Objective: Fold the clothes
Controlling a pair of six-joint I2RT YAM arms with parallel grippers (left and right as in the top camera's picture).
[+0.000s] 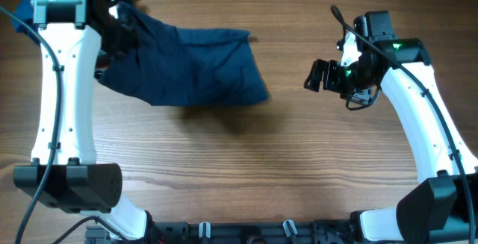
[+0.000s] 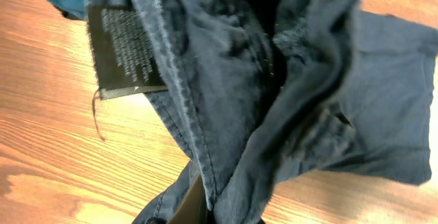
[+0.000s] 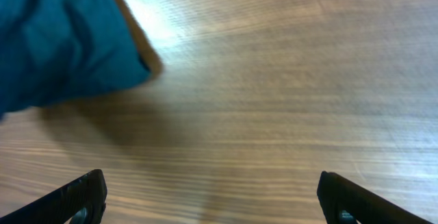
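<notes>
Left end effector (image 1: 122,29): closed tight on the bunched left end of the navy garment (image 1: 198,69); its fingers are hidden by cloth in the left wrist view.
Right end effector (image 1: 317,76): spread wide and holding nothing, above bare counter (image 1: 299,169) and apart from the garment's right edge.
Navy garment: in the far left part of the counter, its right end lying flat toward the middle.
Label (image 2: 126,49): a black tag sewn by a stitched seam; the fine white print is too small to read.
Brighter blue cloth (image 1: 22,9): at the far left corner, partly behind the left arm.
</notes>
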